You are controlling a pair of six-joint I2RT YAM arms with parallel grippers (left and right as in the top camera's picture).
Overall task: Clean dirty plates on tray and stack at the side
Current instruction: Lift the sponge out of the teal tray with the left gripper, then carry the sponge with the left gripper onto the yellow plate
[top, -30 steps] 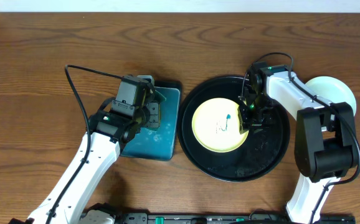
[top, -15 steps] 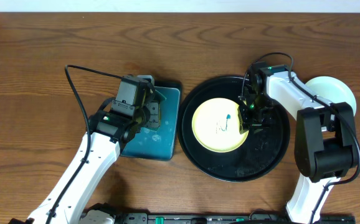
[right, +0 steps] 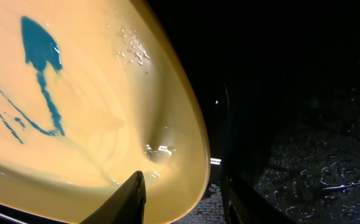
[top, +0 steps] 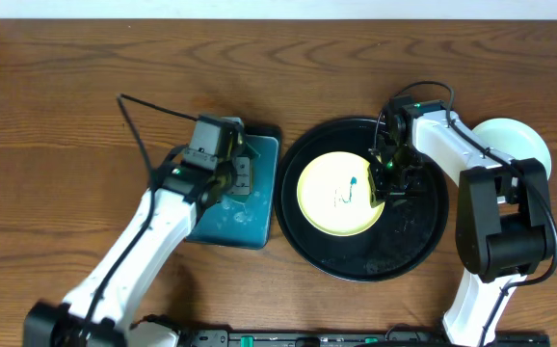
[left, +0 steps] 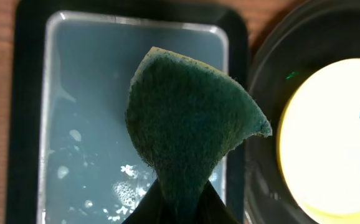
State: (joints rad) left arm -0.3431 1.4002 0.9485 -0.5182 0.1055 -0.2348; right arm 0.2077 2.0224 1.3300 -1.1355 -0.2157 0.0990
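The yellow plate (top: 322, 207) lies in the black tray (top: 413, 246), left of its centre, with teal scribbles (right: 40, 53) on its face. The right hand (top: 386, 183) straddles the plate's right rim, one finger inside and one outside. Near the surface's (top: 57, 116) right edge a pale plate (top: 521, 140) is half hidden by the right arm (top: 500, 212); whether it is one plate or a stack cannot be told. The left hand (top: 240, 164), its fingers mostly cut off, clamps a green sponge (left: 192, 130) above the teal tray (top: 230, 226).

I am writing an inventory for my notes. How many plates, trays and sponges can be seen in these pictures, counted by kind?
Plates: 2, the yellow plate and the pale plate; whether another lies under the pale one cannot be told
Trays: 2, the black round tray and the teal tray
Sponges: 1, the sponge
Total: 5
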